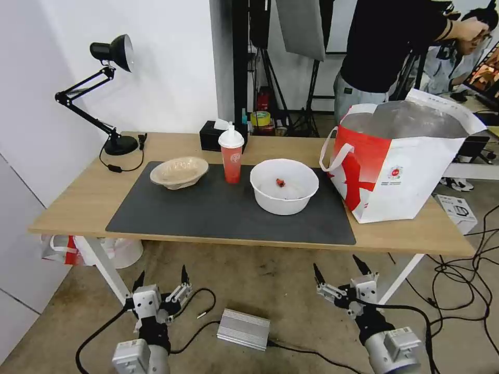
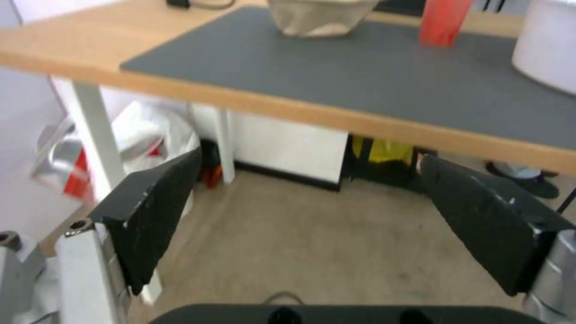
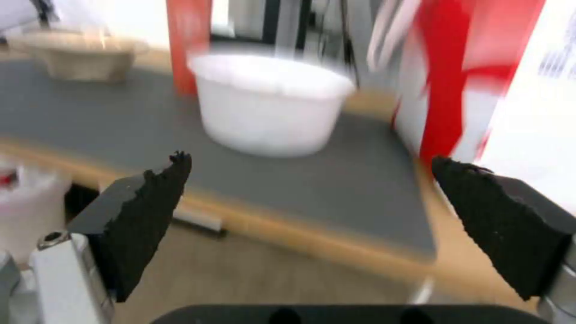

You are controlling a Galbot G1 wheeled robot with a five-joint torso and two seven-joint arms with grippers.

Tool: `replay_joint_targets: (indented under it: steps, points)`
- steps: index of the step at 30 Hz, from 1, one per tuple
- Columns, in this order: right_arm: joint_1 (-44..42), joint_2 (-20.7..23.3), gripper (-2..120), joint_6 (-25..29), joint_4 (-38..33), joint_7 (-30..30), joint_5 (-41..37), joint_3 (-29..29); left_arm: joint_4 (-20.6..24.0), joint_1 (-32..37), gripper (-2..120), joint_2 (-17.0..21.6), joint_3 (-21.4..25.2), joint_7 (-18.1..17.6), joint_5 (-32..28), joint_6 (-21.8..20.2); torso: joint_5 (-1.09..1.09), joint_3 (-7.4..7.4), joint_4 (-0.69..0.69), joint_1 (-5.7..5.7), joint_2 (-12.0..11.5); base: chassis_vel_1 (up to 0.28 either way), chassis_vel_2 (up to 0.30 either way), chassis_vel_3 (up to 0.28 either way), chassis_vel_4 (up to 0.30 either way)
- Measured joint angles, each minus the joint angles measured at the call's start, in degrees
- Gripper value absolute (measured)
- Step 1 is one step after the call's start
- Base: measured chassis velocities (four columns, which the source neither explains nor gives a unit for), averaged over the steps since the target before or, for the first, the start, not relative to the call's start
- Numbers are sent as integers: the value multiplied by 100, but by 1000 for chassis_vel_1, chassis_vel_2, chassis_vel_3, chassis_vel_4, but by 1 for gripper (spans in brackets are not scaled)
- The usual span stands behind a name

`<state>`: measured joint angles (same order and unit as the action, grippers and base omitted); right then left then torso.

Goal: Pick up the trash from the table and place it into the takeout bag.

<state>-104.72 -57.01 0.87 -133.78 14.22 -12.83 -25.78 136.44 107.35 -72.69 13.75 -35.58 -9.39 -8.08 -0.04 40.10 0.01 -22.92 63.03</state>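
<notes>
On the table's point(image 1: 78, 208) left end stands a black lamp point(image 1: 106, 93). On the grey mat point(image 1: 208, 213) sit the three bits of trash in a row: the pulp bowl point(image 1: 179, 172), then the red cup point(image 1: 231, 156) just beside it, then the white bowl point(image 1: 284, 186) with a small red scrap inside. Behind the cup is a black tissue box point(image 1: 212, 136). At the right end stands the bag point(image 1: 400, 161), mouth wide open, foil lining showing, near the white bowl but apart from it.

Both arms hang low in front of the table, below its edge. The left gripper point(image 1: 160, 278) has its fingers spread and holds nothing; the right gripper point(image 1: 340, 269) is likewise spread and empty, facing the white bowl and bag.

Nothing is grasped yet, so I'd judge this the approach. The right arm looks best placed for the white bowl: come up over the table edge, pinch the near rim lightly so the thin wall doesn't buckle, and lift clear of the bag's lip before releasing.
</notes>
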Motion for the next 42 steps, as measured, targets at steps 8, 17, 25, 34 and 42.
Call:
replay_joint_targets:
  steps: [8,17,25,34,42]
  points:
    - [-34,27,100,74,-192,12,-18,-150,497,51,97,137,446,134,313,785,4,0,-2,0,0,0,0,0,0]
    - [-65,38,100,74,-386,13,-56,-261,696,113,97,165,629,294,346,922,4,0,-1,0,-1,0,0,0,0]
    - [-73,48,100,70,-417,9,-65,-254,699,130,97,172,735,334,333,935,4,0,-1,0,0,0,0,0,0]
    - [34,85,100,51,-275,-12,-174,-195,624,65,97,143,624,351,330,935,4,1,-1,0,0,0,0,0,0]
    - [144,192,100,50,-265,-250,-406,-187,551,8,97,130,571,360,311,935,4,0,-1,0,0,0,0,0,0]
